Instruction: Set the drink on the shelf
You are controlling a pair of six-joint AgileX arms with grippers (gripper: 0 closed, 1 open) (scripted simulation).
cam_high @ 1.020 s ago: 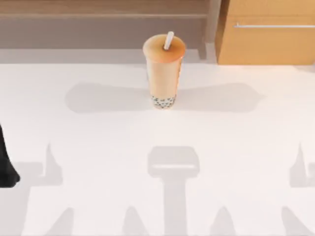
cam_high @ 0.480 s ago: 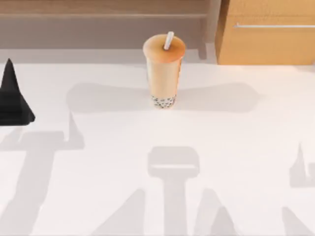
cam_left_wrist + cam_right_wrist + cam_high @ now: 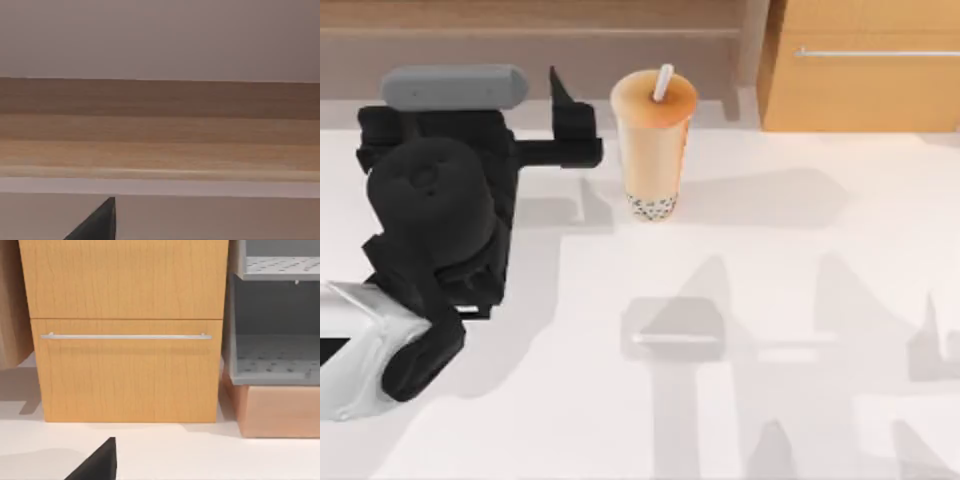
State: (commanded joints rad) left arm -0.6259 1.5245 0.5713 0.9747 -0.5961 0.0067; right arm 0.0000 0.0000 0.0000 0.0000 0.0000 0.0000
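Tall clear cup of tan milk tea [image 3: 653, 140] upright on white worktop [image 3: 770, 300], just right of left gripper [image 3: 565, 125]; finger spread: cannot tell. Brown wooden shelf [image 3: 520, 15] behind.

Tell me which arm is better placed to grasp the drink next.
Left. Its hand is on the table's left side, right beside the drink, which stands upright in front of the shelf. The right wrist view faces the orange-wood cabinet.

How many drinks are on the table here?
1. The drink stands upright at the table's back edge, in front of the shelf, just right of the left gripper.
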